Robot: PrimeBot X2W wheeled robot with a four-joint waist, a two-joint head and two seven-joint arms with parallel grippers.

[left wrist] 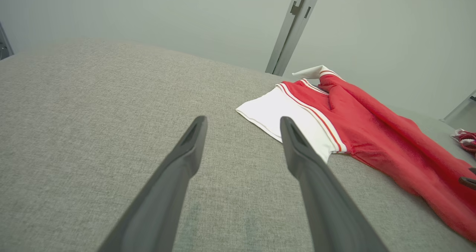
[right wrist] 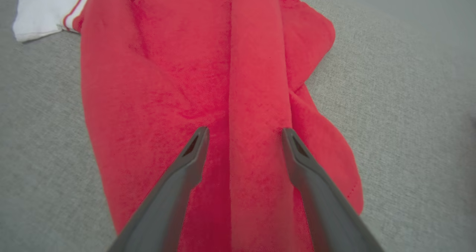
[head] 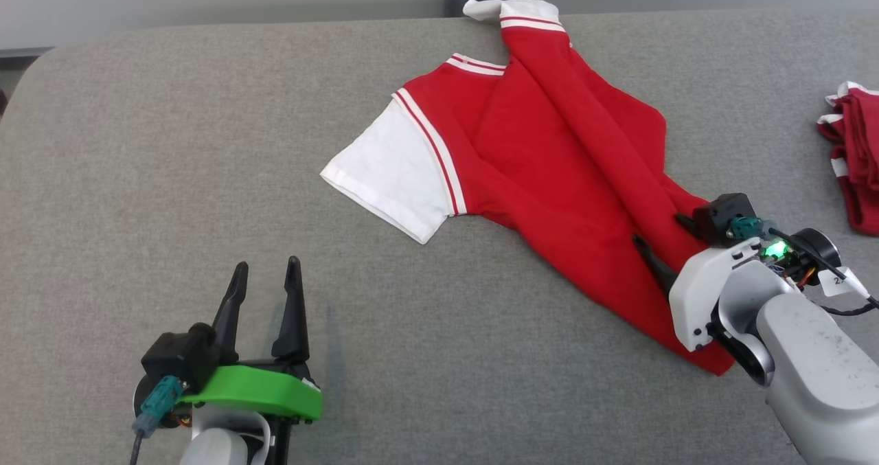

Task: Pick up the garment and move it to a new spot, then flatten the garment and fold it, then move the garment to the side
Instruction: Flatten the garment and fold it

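In the head view, a red shirt (head: 549,149) with a white sleeve lies crumpled on the grey surface (head: 172,142), running from the far edge down toward the right. The left tool (head: 267,264) hovers at the lower left with its fingers spread and nothing between them, well apart from the shirt. The right tool (head: 659,229) sits over the shirt's lower part, and a second bundle of red cloth (head: 855,156) lies at the right edge. In the left wrist view, the left tool (left wrist: 242,121) stands wide open above the bare surface (left wrist: 93,95), and the shirt (left wrist: 372,133) lies ahead and to the right. In the right wrist view, the right tool (right wrist: 244,131) is spread wide over the shirt (right wrist: 167,77), one finger on each side of a raised fold, not gripping it.
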